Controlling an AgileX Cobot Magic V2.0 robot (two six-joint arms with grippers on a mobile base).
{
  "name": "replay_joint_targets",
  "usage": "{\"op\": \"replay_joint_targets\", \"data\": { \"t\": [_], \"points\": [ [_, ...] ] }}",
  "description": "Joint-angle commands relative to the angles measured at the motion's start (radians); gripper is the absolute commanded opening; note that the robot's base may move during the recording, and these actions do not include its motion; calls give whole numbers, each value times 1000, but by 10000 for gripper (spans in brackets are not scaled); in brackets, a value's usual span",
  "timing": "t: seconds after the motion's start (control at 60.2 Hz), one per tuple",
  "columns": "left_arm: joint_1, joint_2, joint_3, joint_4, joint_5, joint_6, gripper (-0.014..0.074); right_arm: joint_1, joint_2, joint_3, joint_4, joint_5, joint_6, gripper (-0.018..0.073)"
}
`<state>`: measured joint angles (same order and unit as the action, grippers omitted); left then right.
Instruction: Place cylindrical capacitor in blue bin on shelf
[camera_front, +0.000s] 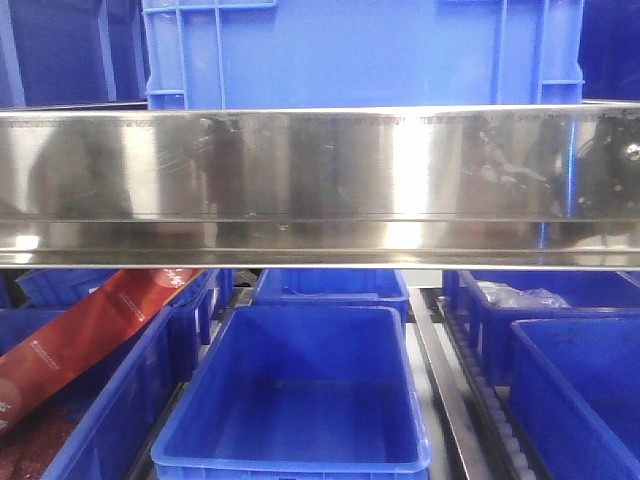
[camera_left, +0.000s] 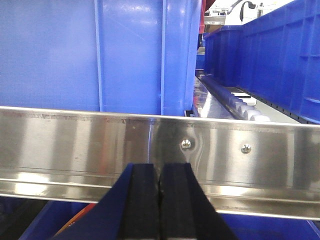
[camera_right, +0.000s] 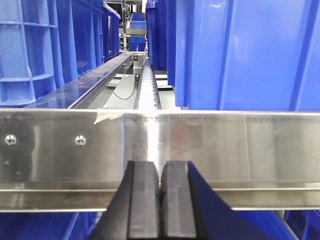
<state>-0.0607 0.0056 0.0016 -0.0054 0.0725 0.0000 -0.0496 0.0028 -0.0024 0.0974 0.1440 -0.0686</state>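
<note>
Front view, left to right: red pouch (camera_front: 95, 325) lying slanted across the left bins, empty blue bin (camera_front: 295, 395) centre on the lower tier, roller track (camera_front: 490, 405) just right of it, then more bins, one holding a clear bag (camera_front: 520, 296). Steel rail (camera_front: 320, 180) of the shelf spans the full width above them, with a large blue crate (camera_front: 360, 50) sitting on the tier behind it.

Left wrist view: left gripper (camera_left: 159, 200) has its black pads pressed together, nothing visible between them. It faces the rail (camera_left: 75, 145) straight on (two screws (camera_left: 186, 144) just above the fingertips). Blue crate wall (camera_left: 100, 55) behind the rail, rollers (camera_left: 235, 102) to its right.

Right wrist view: right gripper (camera_right: 161, 200) likewise closed pad to pad, empty as far as I can see, also facing a rail (camera_right: 225, 145). Piece of tape (camera_right: 107, 116) on the rail's top edge, left of the fingers.

Capacitor: not visible in any view, can't tell where it is.
</note>
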Motion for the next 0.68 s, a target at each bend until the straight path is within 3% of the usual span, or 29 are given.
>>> {"op": "replay_joint_targets", "data": {
  "t": [0.0, 0.665],
  "points": [
    [-4, -6, -2, -5, -16, 0, -111, 2, -3, 2, -10, -25, 4, -159],
    [-4, -6, -2, -5, -16, 0, -111, 2, -3, 2, -10, -25, 4, -159]
  ]
}}
